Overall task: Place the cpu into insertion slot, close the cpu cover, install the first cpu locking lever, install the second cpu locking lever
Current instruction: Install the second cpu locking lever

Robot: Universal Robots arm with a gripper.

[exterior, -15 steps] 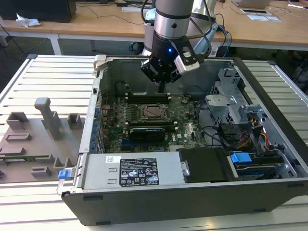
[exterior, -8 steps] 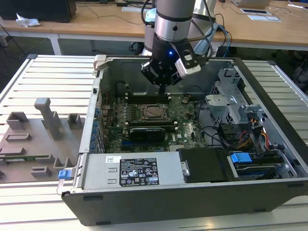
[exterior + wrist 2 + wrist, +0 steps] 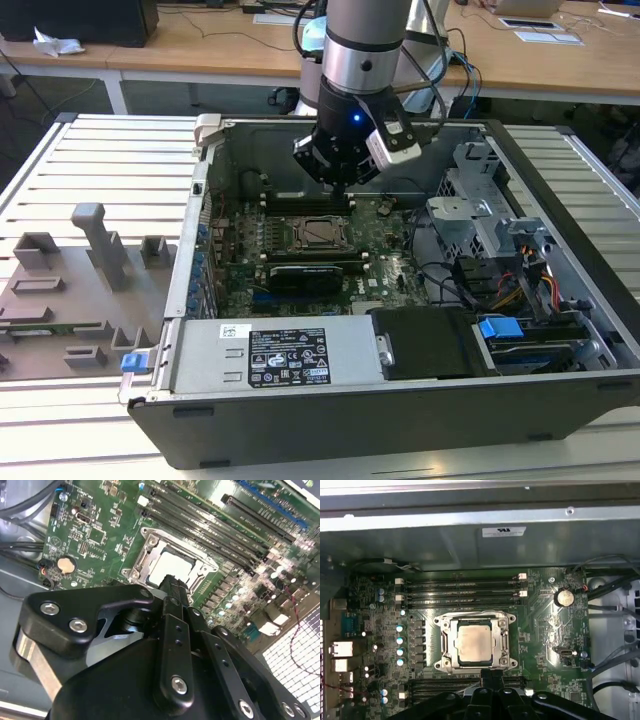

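The chip (image 3: 476, 643) is sitting in the socket (image 3: 447, 647) near the middle of the green board (image 3: 545, 630), with the metal cover frame (image 3: 501, 639) lying closed around it. The gripper (image 3: 491, 676) is hovering just above the socket's edge, fingers pressed together and holding nothing.

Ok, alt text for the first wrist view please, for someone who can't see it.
A silvery cpu sits in the insertion slot at the middle of a green circuit board, with the metal cpu cover framing it. The black claw hangs just off the socket's edge, beside long black memory slots.
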